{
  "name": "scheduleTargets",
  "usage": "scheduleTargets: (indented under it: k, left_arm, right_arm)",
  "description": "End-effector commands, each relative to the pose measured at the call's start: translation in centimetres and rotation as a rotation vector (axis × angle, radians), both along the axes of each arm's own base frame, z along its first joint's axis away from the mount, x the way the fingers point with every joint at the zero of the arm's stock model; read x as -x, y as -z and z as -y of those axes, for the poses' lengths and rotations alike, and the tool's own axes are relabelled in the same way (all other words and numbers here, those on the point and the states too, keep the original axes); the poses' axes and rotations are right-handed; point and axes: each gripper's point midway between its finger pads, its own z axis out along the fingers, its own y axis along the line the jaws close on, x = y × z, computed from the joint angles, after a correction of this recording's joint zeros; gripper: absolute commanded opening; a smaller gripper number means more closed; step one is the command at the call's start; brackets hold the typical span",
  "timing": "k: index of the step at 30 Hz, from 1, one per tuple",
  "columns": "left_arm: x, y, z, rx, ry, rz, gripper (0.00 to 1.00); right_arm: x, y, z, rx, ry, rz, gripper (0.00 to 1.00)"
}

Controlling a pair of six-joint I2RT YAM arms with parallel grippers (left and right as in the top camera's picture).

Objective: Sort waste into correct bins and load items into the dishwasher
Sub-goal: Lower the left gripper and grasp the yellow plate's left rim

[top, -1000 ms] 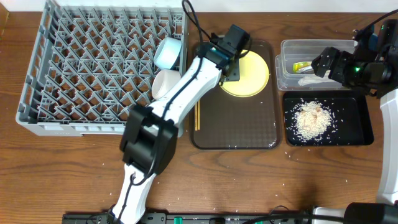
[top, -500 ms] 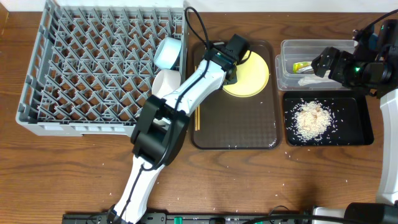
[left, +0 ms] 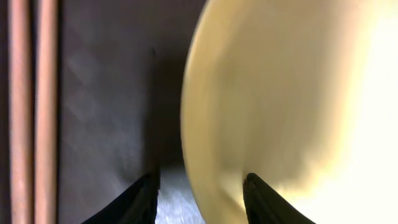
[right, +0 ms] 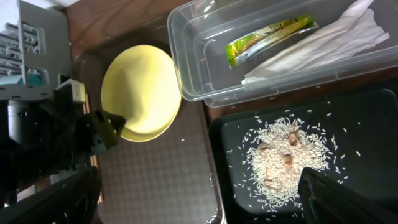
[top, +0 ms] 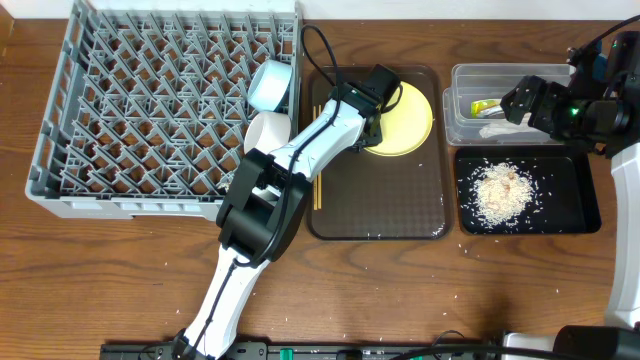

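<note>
My left hand (left: 199, 190), part-spread, straddles the rim of the yellow plate (left: 298, 93) near the dish rack (top: 150, 110); I judge loading underway: next pinch, lift, rack it.

Overhead: looks straight down from high up, taking in the whole table (top: 100, 260), with dish rack (top: 150, 100) at left, brown tray (top: 380, 200) in the middle, clear tub (top: 452, 105) and black tray (top: 575, 200) at right.

Left wrist: peers down from very close, almost against the brown tray, showing only a blurred yellow plate (left: 292, 93), two chopsticks (left: 31, 93) and the left fingertips (left: 140, 199) at the bottom edge.

Right wrist: looks down from farther off, right fingertips (right: 56, 199) in the bottom corners, catching tub, black tray, rice (right: 286, 155), plate and part of the brown tray.

Shares plate and brown tray across all three views; shares tub and rice between overhead and right wrist only.
</note>
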Motion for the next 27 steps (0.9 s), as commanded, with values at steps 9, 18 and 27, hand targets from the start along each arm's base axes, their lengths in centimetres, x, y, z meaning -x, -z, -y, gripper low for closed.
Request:
scheduleTargets:
  k: [9, 18, 27]
  left_arm:
    - [7.9, 4.1, -0.6, 0.029, 0.129, -0.339, 0.45]
    - [6.8, 1.0, 0.0, 0.105, 0.253, -0.287, 0.46]
    - [1.3, 0.1, -3.8, 0.095, 0.025, -0.143, 0.57]
  right_arm:
    - [-0.2, -0.5, -0.3, -0.002, -0.010, 0.013, 0.99]
    - [-0.2, -0.5, -0.3, -0.002, -0.010, 0.013, 0.99]
    - [-0.2, -0.5, -0.3, -0.002, -0.010, 0.013, 0.99]
